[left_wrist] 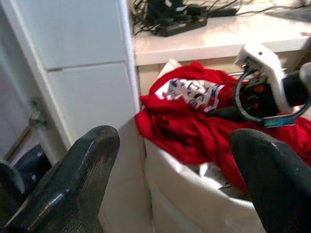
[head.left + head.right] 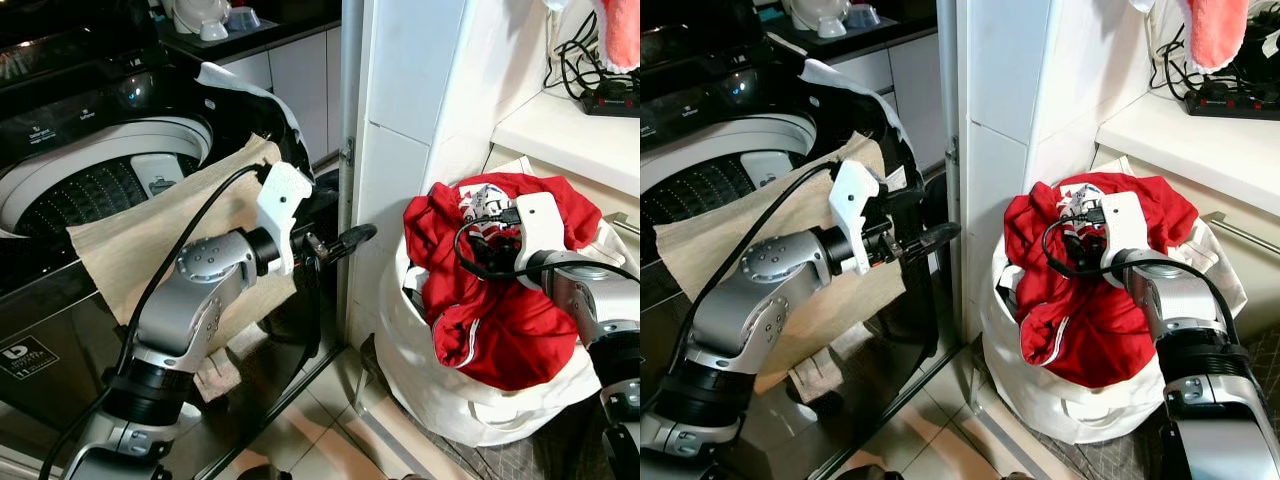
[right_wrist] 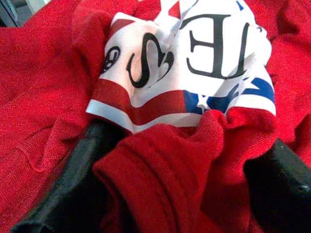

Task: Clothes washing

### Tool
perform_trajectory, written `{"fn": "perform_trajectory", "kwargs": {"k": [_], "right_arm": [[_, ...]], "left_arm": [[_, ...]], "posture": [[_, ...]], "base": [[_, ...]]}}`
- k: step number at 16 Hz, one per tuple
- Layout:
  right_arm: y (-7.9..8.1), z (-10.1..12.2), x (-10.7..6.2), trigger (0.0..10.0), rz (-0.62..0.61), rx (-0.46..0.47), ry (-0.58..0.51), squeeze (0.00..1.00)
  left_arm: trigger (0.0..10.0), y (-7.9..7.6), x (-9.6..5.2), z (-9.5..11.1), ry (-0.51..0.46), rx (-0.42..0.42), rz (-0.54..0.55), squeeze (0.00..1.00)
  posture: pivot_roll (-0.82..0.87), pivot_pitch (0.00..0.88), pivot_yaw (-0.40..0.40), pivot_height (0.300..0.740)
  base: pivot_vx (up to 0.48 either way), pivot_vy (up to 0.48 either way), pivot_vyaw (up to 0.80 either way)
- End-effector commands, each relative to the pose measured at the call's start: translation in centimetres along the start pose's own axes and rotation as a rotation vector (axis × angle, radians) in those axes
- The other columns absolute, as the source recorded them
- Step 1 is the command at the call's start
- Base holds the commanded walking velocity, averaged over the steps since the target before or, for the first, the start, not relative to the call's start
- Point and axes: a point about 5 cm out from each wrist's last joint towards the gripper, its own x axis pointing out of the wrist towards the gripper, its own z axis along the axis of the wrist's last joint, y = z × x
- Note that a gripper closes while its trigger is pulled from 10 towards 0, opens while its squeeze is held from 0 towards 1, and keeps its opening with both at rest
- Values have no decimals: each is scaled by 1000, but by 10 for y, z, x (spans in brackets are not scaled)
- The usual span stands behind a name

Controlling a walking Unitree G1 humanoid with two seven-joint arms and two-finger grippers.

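Your right gripper (image 3: 184, 160) is already in the red garment (image 2: 500, 320) heaped atop the white laundry bag (image 2: 440, 400), jaws spread around a fold; your left gripper (image 1: 180, 179) hangs released, farther off.

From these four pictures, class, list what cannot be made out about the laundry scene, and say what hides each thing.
- Contents of the white fabric laundry bag: the red printed garment piled on top covers them, both eye views.
- Full print wording: crumpled folds hide it, right wrist view.
- Right gripper fingertips: buried in the red cloth.
- Top-loading washing machine's drum: the beige cloth and the picture's edge cut it off.
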Motion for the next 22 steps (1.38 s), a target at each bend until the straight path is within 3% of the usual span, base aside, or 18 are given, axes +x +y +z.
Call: {"fn": "perform_trajectory", "kwargs": {"k": [1, 9, 15, 20, 22], "right_arm": [[4, 6, 2, 0, 18, -8, -17, 0], [4, 5, 1, 0, 25, 56, -37, 0], [-3, 24, -8, 0, 20, 64, -115, 0], [-8, 67, -41, 0, 75, 63, -291, 0], [-9, 100, -65, 0, 132, 82, -425, 0]], "left_arm": [[10000, 4, -3, 0, 7, 8, 36, 0], [10000, 4, -1, -1, 13, 2, 49, 0], [10000, 3, -5, -2, 9, -12, 23, 0], [10000, 4, -9, 3, -48, -27, 7, 0], [10000, 3, -12, 11, -99, 0, -2, 0]], "posture": [[-32, 0, 60, 740], [-43, 0, 66, 740], [-43, 0, 55, 740], [-51, 0, 49, 740], [-57, 0, 44, 740]], "base": [[0, 0, 0], [0, 0, 0], [0, 0, 0], [0, 0, 0], [0, 0, 0]]}}
